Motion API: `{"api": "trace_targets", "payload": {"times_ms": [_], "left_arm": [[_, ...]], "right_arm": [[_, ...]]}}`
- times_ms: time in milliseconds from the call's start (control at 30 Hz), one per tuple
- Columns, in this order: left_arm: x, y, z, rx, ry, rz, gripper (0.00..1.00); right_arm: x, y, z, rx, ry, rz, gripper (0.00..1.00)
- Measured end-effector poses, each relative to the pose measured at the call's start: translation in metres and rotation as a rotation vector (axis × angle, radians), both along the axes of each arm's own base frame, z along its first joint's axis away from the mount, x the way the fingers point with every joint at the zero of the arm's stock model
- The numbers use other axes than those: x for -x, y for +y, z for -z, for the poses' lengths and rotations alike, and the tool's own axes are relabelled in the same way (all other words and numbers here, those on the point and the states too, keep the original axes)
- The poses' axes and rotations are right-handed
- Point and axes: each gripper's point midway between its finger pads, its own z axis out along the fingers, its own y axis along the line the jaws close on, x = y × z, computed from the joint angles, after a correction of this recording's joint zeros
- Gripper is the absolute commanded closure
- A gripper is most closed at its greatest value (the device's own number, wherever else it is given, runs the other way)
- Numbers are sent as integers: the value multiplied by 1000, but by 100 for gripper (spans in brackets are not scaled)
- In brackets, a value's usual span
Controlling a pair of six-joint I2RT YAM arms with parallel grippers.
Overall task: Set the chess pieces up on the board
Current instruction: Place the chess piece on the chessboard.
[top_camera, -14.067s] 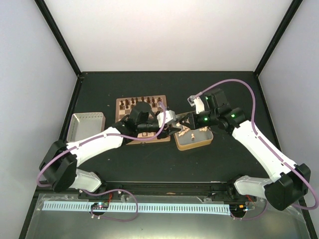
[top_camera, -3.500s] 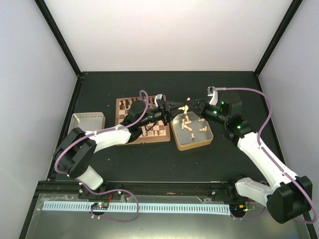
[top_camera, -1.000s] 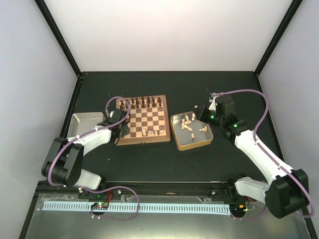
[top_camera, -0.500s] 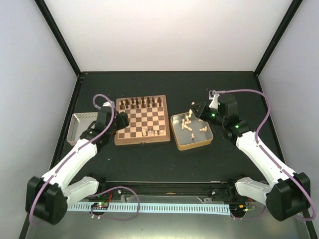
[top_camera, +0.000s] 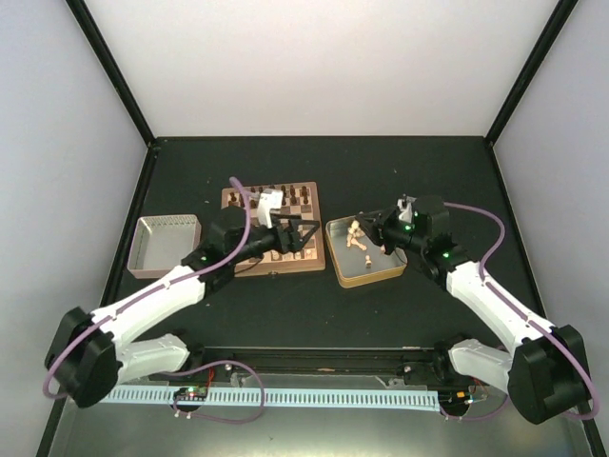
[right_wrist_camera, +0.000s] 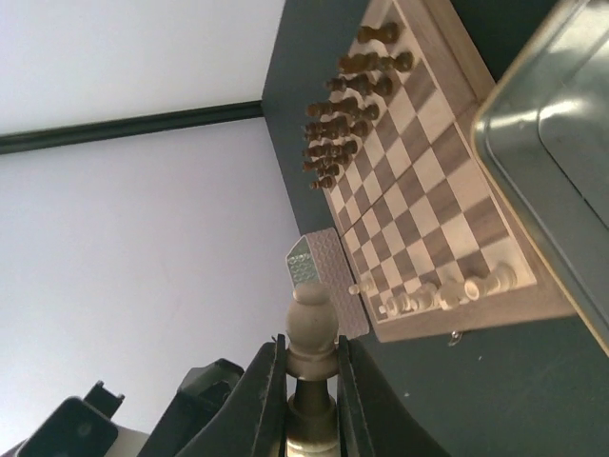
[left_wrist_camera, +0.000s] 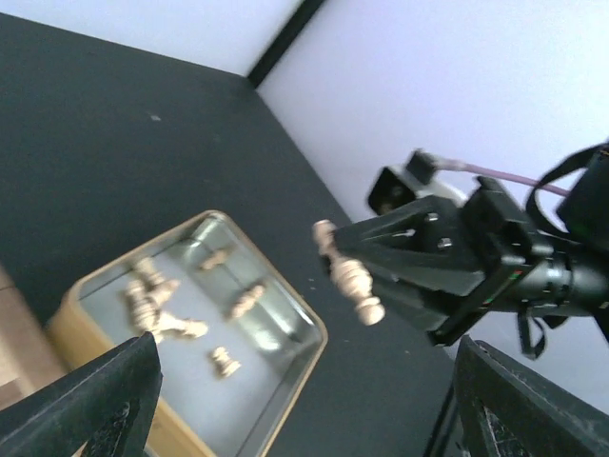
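L arm reaches rightward, high; left gripper (top_camera: pixel 306 236) spread wide, empty, board (right_wrist_camera: pixel 428 190) under its fingers | R arm bent leftward; right gripper (top_camera: pixel 366 228) pinching pale chess piece (right_wrist_camera: pixel 311 328) between fingertips, above tin (top_camera: pixel 366 279)

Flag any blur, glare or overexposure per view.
Top external: sharp, but the back wall is washed out white. Left wrist: softly blurred overall, its own fingers dark smears at the corners. Right wrist: board crisp, held pale piece soft near the lens, tin showing glare.
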Motion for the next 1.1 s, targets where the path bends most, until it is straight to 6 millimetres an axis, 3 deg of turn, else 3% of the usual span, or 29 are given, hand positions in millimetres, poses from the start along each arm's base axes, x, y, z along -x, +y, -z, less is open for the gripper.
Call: {"api": "trace_targets", "payload": {"times_ms": [200,467,633,833,933,1100], "left_arm": [[4,-46,-2,21,-42,141,19],[4,-95,5,-10,-24,260,39],[-4,-107,1,-28,-35,266,50],[-9,-112,5,-55,-30,268,41],[-6,-114,12,-72,-10,275,42],[-2,-114,20,-96,10,285,63]], "right_arm": [[7,-2,11,-93,140,59,94],[4,-5,1,-130,186,110,94],[4,-7,2,-127,211,122,94],[3,-8,5,-121,227,138,94],[1,-8,5,-117,232,142,94],[-4,-7,-2,-119,221,144,98]]}}
